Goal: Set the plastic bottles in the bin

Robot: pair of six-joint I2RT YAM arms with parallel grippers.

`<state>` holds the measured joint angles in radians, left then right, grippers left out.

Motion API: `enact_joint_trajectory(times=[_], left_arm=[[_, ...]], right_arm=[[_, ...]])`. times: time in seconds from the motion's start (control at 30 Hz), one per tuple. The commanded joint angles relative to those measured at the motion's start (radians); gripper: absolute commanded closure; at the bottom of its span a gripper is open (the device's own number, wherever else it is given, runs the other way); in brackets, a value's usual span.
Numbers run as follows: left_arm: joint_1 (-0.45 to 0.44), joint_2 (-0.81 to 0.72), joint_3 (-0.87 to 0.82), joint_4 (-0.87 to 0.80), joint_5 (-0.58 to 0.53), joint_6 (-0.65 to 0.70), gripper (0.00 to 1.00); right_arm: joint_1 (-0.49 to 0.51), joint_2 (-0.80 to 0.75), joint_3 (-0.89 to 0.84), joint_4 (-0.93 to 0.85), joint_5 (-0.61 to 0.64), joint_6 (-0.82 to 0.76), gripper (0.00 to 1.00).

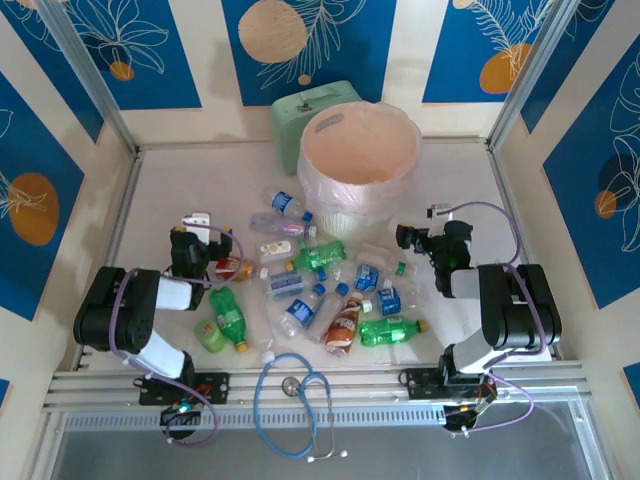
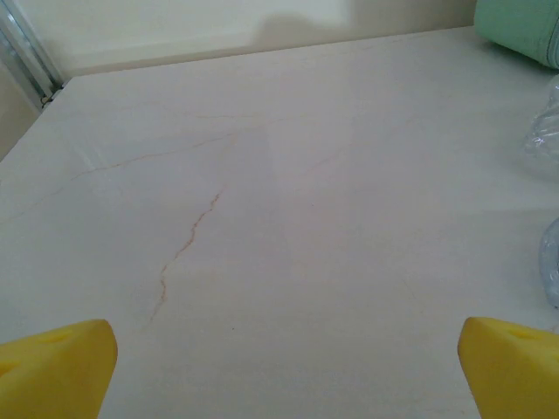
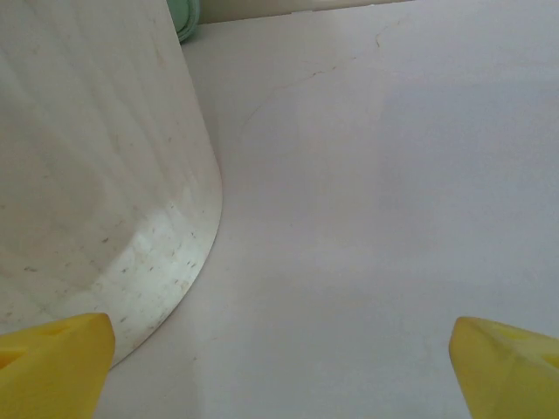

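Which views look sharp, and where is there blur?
Top external: sharp, evenly lit, bottles and bin distinct. Left wrist: yellow fingertips blurred at the corners, table soft. Right wrist: bin wall close and soft, fingertips blurred too.

Small clear and green plastic bottles (image 1: 322, 257) scattered on pale table (image 1: 160, 190), centre-front. Large round bag-lined bin (image 1: 345, 195) behind them; mint-green box (image 1: 305, 110) behind bin, leftward. Blue stethoscope (image 1: 290, 383) before bottles, front edge.

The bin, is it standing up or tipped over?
Standing up. The bin has its round open mouth facing up toward the top camera.
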<state>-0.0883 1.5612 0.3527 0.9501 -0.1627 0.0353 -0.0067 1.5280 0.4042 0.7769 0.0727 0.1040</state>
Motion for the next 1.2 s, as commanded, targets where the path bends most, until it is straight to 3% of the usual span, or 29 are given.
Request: enact_joint_trajectory(times=[0.0, 0.8, 0.9, 0.97, 1.07, 1.17], left_arm=[[-0.004, 0.006, 0.019, 0.004, 0.022, 0.008, 0.00], [-0.001, 0.006, 0.019, -0.001, 0.023, 0.006, 0.00], [-0.003, 0.004, 0.017, 0.003, 0.023, 0.006, 0.00], [-0.019, -0.036, 0.025, -0.018, -0.037, 0.017, 0.00], [-0.095, -0.235, 0.179, -0.416, -0.263, -0.006, 0.00], [-0.103, -0.405, 0.325, -0.777, -0.284, -0.258, 0.03]], right_arm=[[0.002, -0.006, 0.019, 0.019, -0.011, -0.005, 0.01], [0.004, -0.018, 0.026, 0.011, 0.020, 0.010, 0.01], [0.000, -0.124, 0.113, -0.245, 0.128, 0.062, 0.01], [-0.003, -0.230, 0.234, -0.535, 0.209, 0.150, 0.01], [-0.007, -0.411, 0.399, -0.968, 0.307, 0.413, 0.01], [-0.042, -0.585, 0.321, -1.115, 0.341, 0.737, 0.01]])
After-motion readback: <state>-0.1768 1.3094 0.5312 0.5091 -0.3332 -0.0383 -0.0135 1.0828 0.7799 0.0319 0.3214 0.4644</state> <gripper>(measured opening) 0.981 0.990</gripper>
